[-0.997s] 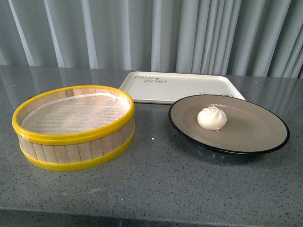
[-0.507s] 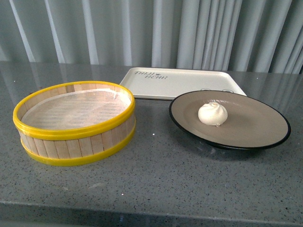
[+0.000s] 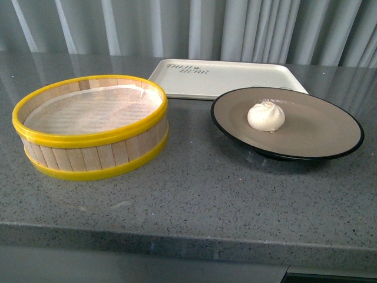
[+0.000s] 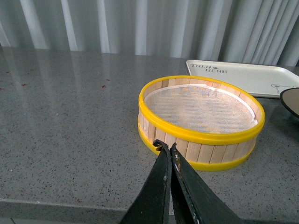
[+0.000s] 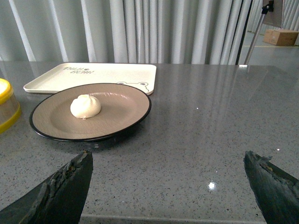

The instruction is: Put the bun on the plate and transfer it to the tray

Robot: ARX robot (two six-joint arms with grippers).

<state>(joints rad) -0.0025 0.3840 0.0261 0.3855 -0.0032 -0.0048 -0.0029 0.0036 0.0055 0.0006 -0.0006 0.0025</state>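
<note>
1. The bun [image 3: 266, 116] is seen in the right half of the front view. It is seated on the beige inside of the plate [image 3: 321, 130], a little left of the plate's middle, with its pleated top turned upward.
2. The plate is set on the grey speckled tabletop [image 3: 194, 200] at the right centre of the front view, and it is not placed on the tray.
3. The tray [image 3: 235, 79] is laid flat behind the plate, in the upper middle of the front view, and dark lettering is printed near its far left corner. The plate's far rim is overlapped with the tray's near edge in this view, so it cannot be told whether the 2 touch.
4. The steamer basket [image 3: 94, 159], made of wooden slats with 2 yellow rims, is placed in the left half of the front view, near the plate but apart from it. A pale liner is seen inside it.
5. The left gripper [image 4: 167, 148] is shown in the left wrist view with its fingers [image 4: 159, 186] pressed together on nothing, held just short of the basket's near wall.
6. The right gripper [image 5: 167, 156] is shown in the right wrist view with its fingers [image 5: 65, 186] spread wide and nothing held. The plate and bun are seen ahead of it, well apart from the fingertips.
7. A pale pleated curtain [image 3: 177, 29] is hung behind the tabletop.
</note>
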